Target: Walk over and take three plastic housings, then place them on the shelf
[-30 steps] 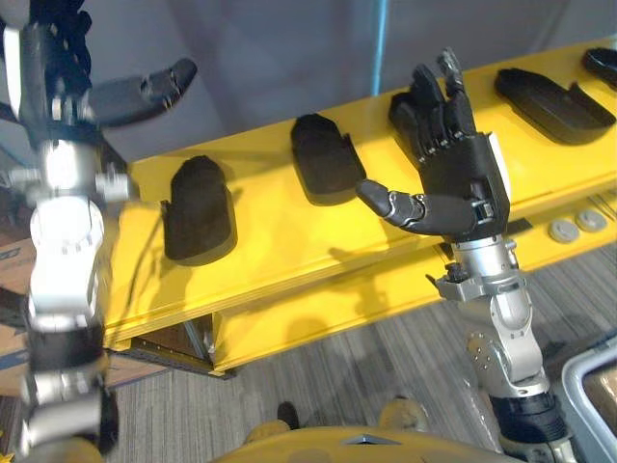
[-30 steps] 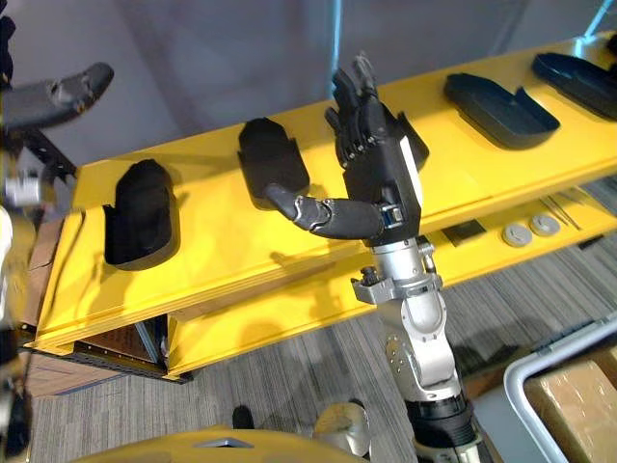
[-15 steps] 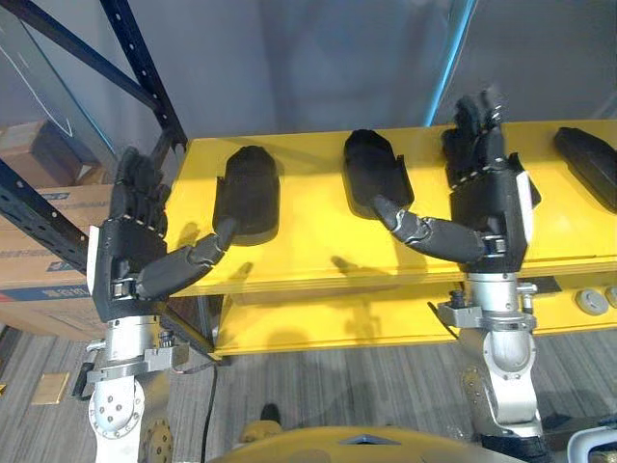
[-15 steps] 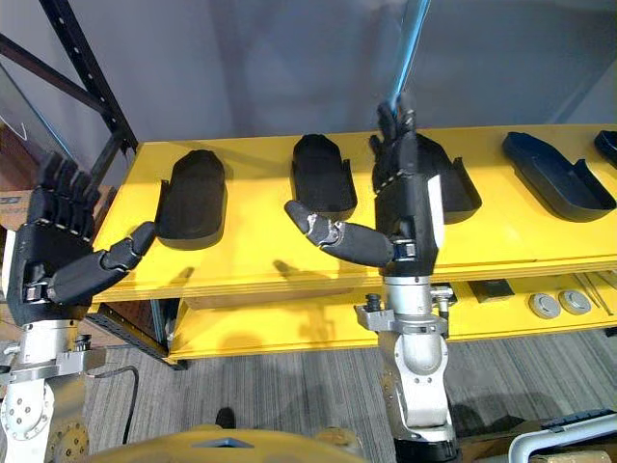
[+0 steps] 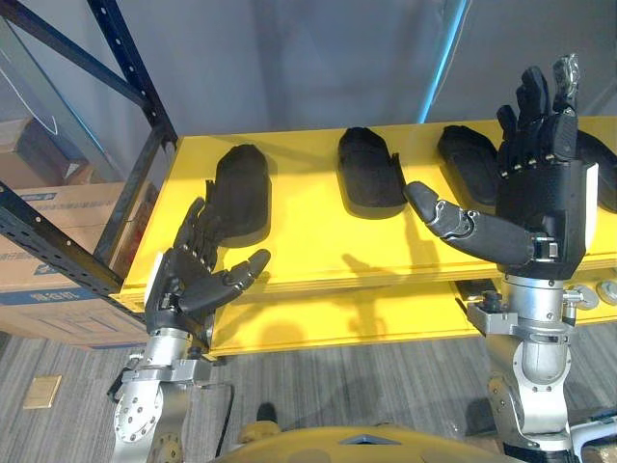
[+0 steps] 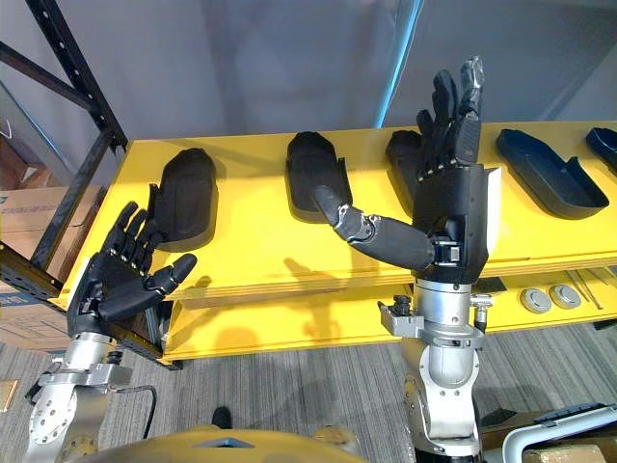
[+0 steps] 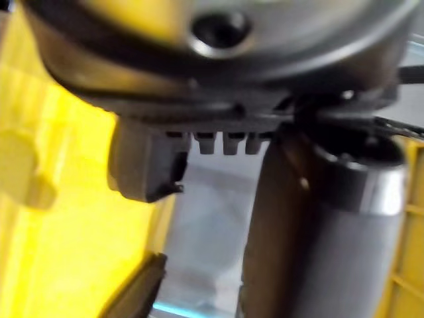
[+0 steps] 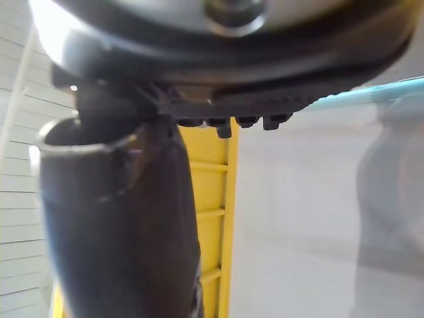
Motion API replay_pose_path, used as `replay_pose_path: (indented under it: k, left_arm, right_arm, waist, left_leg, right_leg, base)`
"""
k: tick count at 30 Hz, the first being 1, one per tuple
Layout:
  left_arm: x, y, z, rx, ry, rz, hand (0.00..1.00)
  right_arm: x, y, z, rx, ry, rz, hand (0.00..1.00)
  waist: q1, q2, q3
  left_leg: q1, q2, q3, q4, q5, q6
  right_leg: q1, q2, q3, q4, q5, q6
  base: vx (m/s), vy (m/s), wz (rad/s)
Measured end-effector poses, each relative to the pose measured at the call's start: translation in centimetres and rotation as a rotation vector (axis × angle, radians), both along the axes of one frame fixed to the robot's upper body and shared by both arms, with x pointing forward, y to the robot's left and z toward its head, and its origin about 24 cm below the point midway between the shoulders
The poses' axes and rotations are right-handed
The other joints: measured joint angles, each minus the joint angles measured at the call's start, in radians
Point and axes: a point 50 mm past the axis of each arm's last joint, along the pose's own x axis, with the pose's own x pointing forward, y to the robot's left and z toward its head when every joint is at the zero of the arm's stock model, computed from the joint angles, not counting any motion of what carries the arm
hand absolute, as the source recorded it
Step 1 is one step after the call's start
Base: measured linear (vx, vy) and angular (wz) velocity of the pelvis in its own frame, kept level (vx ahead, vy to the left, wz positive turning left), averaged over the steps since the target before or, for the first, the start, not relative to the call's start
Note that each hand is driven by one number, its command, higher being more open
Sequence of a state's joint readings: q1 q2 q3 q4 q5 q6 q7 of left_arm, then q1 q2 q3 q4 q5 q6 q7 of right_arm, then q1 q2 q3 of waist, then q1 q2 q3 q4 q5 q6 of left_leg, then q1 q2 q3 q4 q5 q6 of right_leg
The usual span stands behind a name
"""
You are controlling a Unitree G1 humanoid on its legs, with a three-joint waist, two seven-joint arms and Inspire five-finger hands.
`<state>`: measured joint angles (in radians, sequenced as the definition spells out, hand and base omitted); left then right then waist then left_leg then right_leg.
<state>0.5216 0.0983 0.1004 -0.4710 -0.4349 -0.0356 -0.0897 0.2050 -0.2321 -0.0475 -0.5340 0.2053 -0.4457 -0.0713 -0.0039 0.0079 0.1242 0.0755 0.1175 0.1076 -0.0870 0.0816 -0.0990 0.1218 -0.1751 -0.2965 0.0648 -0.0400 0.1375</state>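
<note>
Black housings lie in a row on the yellow shelf point(image 5: 318, 241): housing A point(image 5: 241, 193) toward the robot's left, housing B point(image 5: 369, 174) in the middle, housing C point(image 5: 468, 159) partly behind the right hand point(image 5: 545, 203), housing D point(image 6: 551, 176) further right, another at the far right edge. All lie flat, well apart from each other. Left hand point(image 5: 188, 280) hangs low at the shelf's front edge near the dark rack post point(image 5: 125, 72), fingers apart and relaxed, holding nothing. Right hand is raised upright in front of the shelf, fingers straight and spread, thumb stuck out toward housing B, empty. Judgement: housings already on a shelf with both hands empty fits either a pick-up about to come or a placing just done; the frames do not settle which. Risks: the right thumb, sweeping sideways lower down, could clip housing B or C and skid it on the smooth shelf; the left hand sits close to the shelf lip and rack post, so a lift or body turn could knock either.
</note>
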Motion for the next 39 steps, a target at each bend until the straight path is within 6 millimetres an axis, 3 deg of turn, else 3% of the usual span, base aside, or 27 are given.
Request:
replay_pose_path:
  k: [5, 26, 39]
  left_arm:
    - [-0.7, 0.2, -0.8, -0.008, 0.053, 0.029, 1.00]
    - [-0.8, -1.2, -1.0, -0.095, 0.064, -0.094, 1.00]
    - [-0.3, -0.7, -1.0, -0.095, 0.079, 0.002, 1.00]
  right_arm:
    - [-0.1, 0.0, -0.4, 0.013, 0.030, 0.001, 1.00]
    - [-0.2, 0.7, -1.3, 0.012, 0.095, 0.029, 1.00]
    - [-0.3, 0.6, -1.4, 0.015, 0.101, 0.027, 1.00]
  waist:
    - [0.002, -0.016, 0.007]
    - [0.002, -0.012, 0.005]
    - [-0.002, -0.002, -0.001]
  left_leg:
    - [-0.001, -0.001, 0.000, 0.002, 0.000, 0.000]
    - [-0.012, -0.002, -0.013, 0.000, 0.001, 0.000]
    - [0.002, -0.001, 0.009, 0.000, -0.001, -0.001]
  right_leg:
    - [0.000, -0.001, 0.000, -0.002, 0.000, 0.000]
    - [0.001, 0.000, -0.015, -0.007, 0.000, 0.000]
    - [0.000, 0.000, 0.008, -0.009, 0.003, 0.000]
  base:
    - [0.00, 0.000, 0.00]
    - [0.00, 0.000, 0.02]
    - [0.00, -0.001, -0.05]
